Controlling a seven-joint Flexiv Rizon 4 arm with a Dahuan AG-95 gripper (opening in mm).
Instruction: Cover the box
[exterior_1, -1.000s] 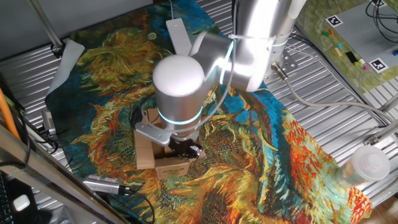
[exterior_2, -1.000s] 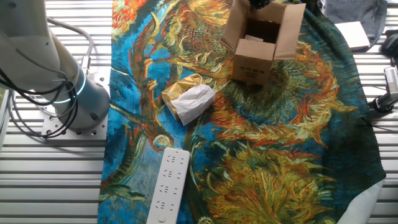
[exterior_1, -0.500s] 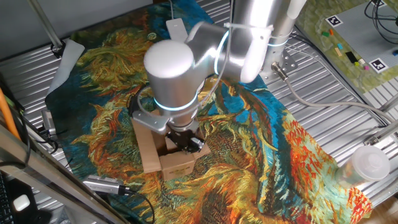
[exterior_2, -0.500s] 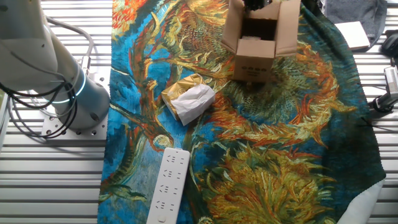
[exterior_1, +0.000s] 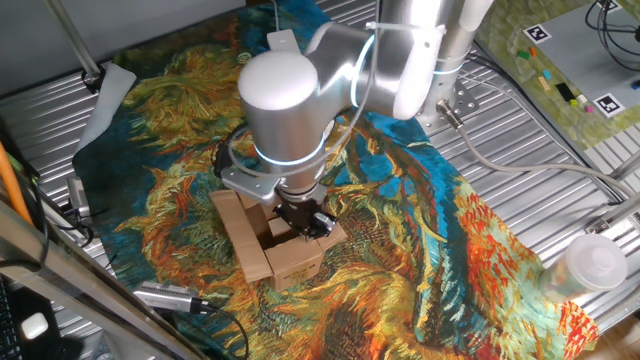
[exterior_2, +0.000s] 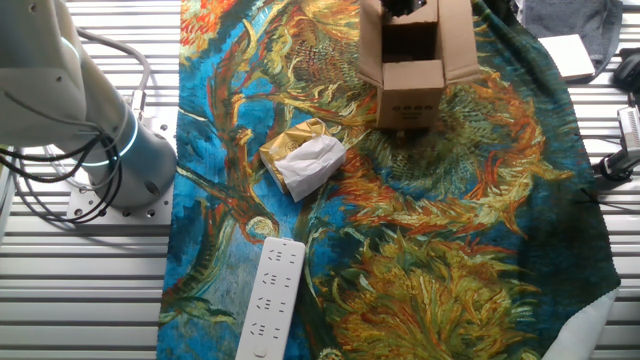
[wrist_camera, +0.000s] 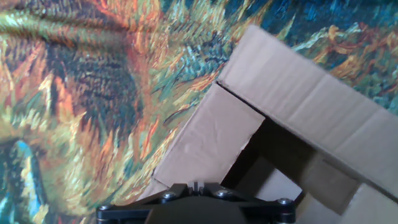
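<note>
The box (exterior_1: 292, 255) is a small brown carton standing on the painted cloth with its flaps up and its top open. In the other fixed view the box (exterior_2: 409, 62) sits at the top edge, its dark inside showing. My gripper (exterior_1: 306, 217) is above the flaps of the box, and its fingers look pressed together with nothing held. Only a dark bit of the gripper (exterior_2: 404, 5) shows there. In the hand view one flap (wrist_camera: 214, 146) lies just ahead of the gripper (wrist_camera: 194, 187), and a longer flap (wrist_camera: 311, 109) crosses on the right.
A white-and-yellow wrapped packet (exterior_2: 303, 160) and a white power strip (exterior_2: 268, 298) lie on the cloth away from the box. The arm's base (exterior_2: 105, 140) stands on the ribbed metal table. A metal-handled tool (exterior_1: 170, 296) lies by the cloth's near edge, and a clear cup (exterior_1: 590, 262) stands at the right.
The arm has shifted a little over the box. The box has turned and slid a little on the cloth with the gripper above it.
</note>
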